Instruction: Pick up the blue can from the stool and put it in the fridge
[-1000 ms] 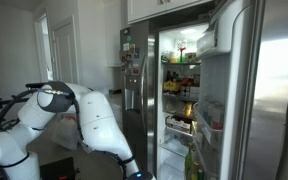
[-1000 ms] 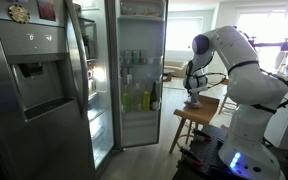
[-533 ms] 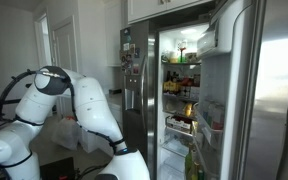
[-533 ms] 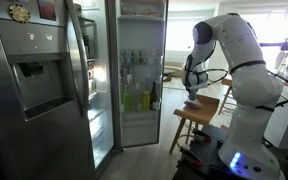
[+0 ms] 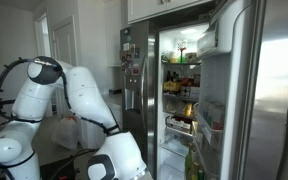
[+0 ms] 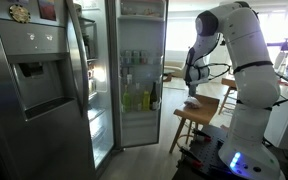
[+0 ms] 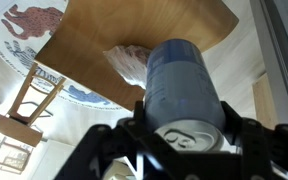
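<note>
Wrist view alone shows the blue can pinched between the fingers of the tool, above the wooden stool seat. In an exterior view the tool hangs over this stool seat beside the open fridge; the can there is too small to tell. In an exterior view of the lit shelves, both are out of sight.
</note>
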### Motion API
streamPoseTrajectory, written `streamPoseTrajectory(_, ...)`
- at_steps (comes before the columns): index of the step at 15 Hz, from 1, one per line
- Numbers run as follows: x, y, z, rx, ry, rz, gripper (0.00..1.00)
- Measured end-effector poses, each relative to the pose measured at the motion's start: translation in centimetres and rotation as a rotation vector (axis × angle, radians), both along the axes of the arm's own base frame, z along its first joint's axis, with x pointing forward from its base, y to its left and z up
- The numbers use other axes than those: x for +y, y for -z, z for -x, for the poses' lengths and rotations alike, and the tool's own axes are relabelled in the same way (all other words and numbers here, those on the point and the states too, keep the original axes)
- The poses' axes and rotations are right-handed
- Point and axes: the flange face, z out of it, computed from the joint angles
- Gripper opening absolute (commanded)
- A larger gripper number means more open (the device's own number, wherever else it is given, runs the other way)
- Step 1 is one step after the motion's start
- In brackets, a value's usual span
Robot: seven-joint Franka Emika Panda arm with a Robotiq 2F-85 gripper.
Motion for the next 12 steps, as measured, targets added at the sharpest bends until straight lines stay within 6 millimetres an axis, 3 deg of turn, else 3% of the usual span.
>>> streamPoseTrajectory(1, 0.4, -0.6, 0.0, -0.009, -0.004, 0.006, 0.47)
streamPoseTrajectory(2, 0.9, -1.2, -0.1, -0.017, -0.009, 0.012, 0.72)
streamPoseTrajectory(5, 1.8, -2.4, -0.1, -0.036, -0.016, 0.015, 0.72)
streamPoseTrajectory(12, 2.1, -2.3, 0.2, -0.037, -0.014, 0.008, 0.72)
